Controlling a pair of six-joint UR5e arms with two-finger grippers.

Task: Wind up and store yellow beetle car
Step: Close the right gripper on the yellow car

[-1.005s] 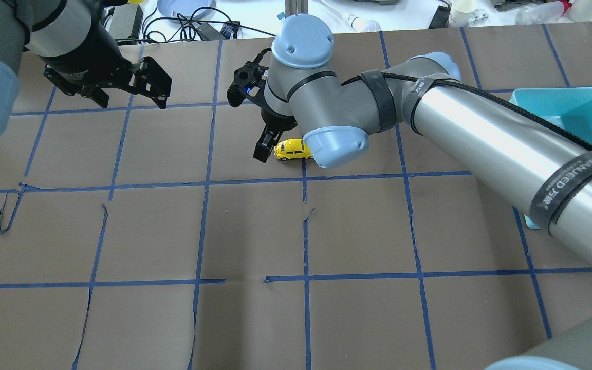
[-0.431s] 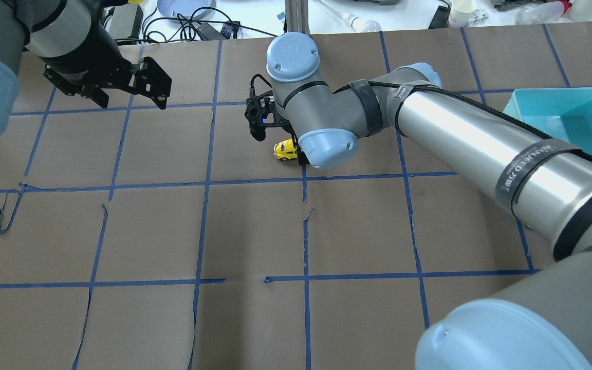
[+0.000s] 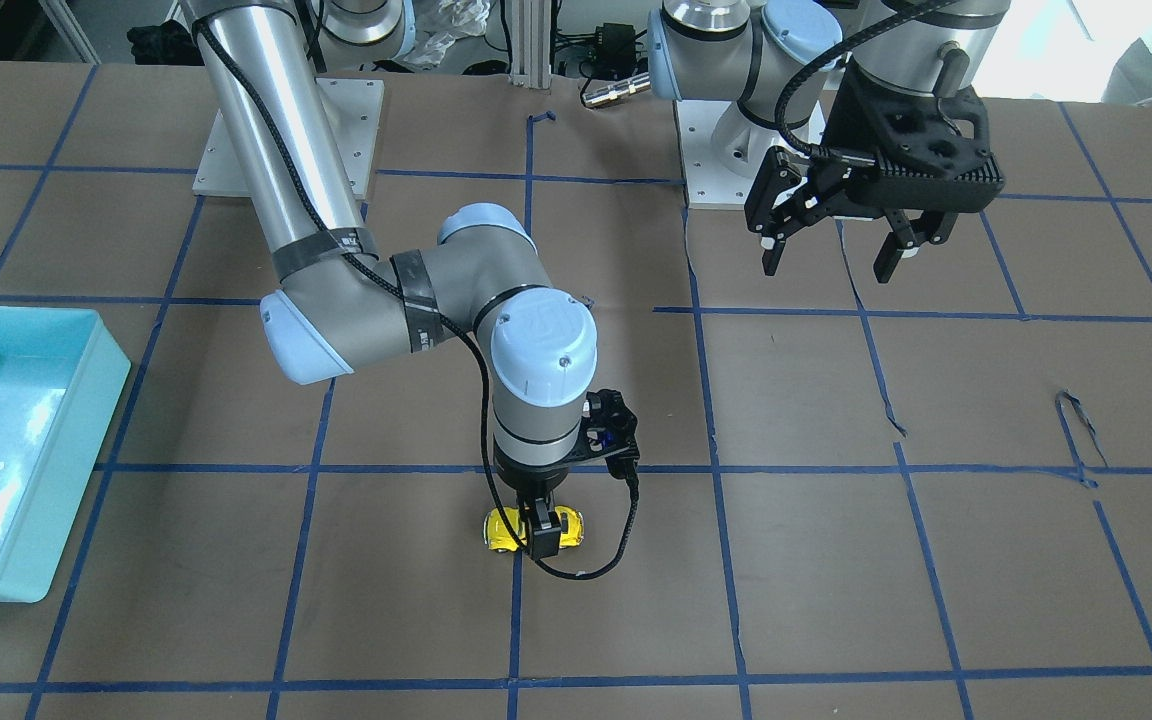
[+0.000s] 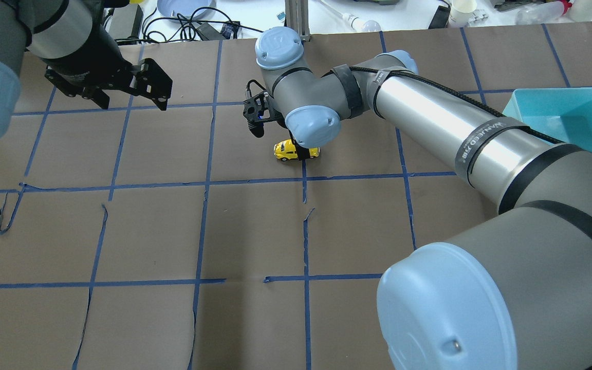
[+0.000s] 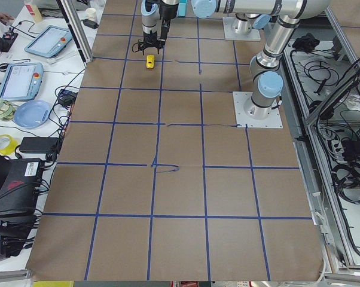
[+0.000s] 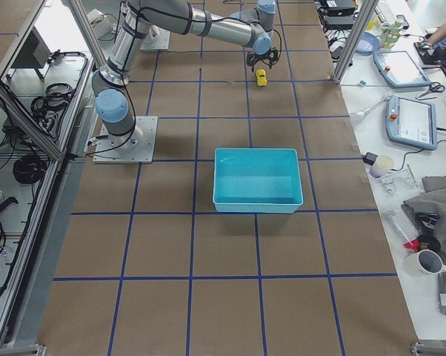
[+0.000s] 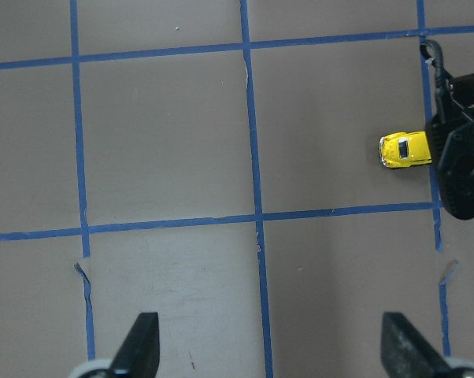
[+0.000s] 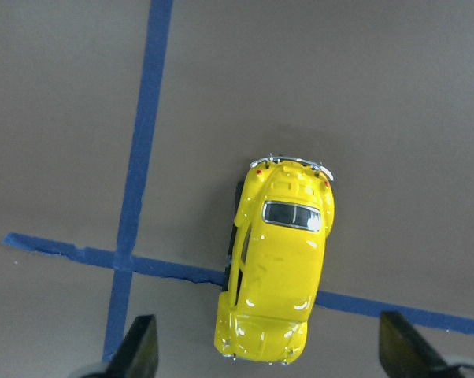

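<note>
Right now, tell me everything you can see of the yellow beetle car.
The yellow beetle car is a small glossy hard-looking rounded toy, with a dark window and a silver bumper with red lights at one end. It stands upright on its wheels on the brown table, straddling a blue tape line. The open right gripper hovers above it, fingers not yet down at its sides.

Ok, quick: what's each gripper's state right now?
Left gripper: open, empty.
Right gripper: open, fingers still above the yellow beetle car, not gripping it.
</note>
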